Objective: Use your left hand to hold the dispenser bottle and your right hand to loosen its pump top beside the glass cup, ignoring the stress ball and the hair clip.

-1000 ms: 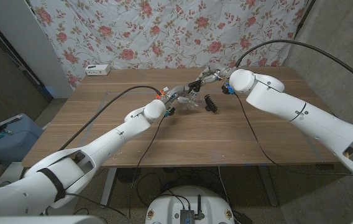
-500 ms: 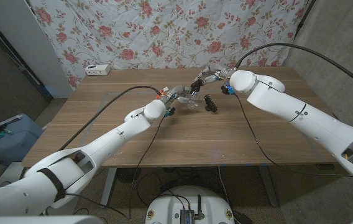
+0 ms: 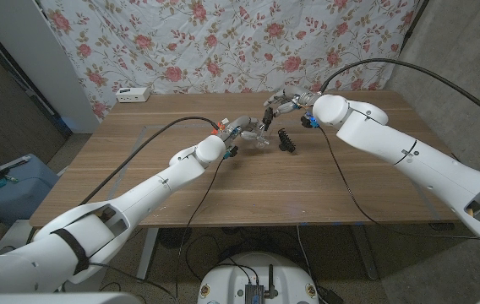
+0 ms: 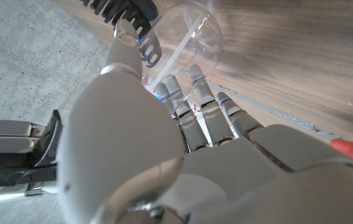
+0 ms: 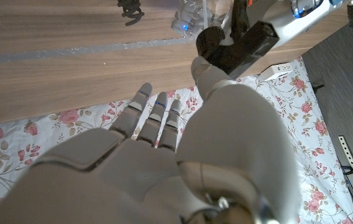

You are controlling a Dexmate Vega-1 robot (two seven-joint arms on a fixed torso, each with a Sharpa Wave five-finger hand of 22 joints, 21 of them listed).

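1. The dispenser bottle [image 3: 259, 135], clear plastic, is at the middle of the far half of the wooden desk [image 3: 308, 181], in the grasp of the left hand [image 3: 242, 128].
2. In the left wrist view the left hand's fingers [image 4: 201, 99] are wrapped around the bottle's clear body, with its thin white tube showing through the plastic.
3. The right hand [image 3: 284, 101] hovers just beyond the bottle, toward the desk's far edge, and its thumb is against the bottle's black top.
4. In the right wrist view the right hand's fingers [image 5: 158, 115] are stretched out and apart, holding nothing.
5. The hair clip [image 3: 286, 140], black and toothed, lies on the desk just beside the bottle, on the side nearer the right arm.
6. I cannot tell a separate glass cup from the bottle's clear body.
7. A white power strip [image 3: 133, 95] sits well away from the bottle, near the desk's far corner on the left arm's side.
8. A floral cloth [image 3: 223, 42] hangs behind the desk.
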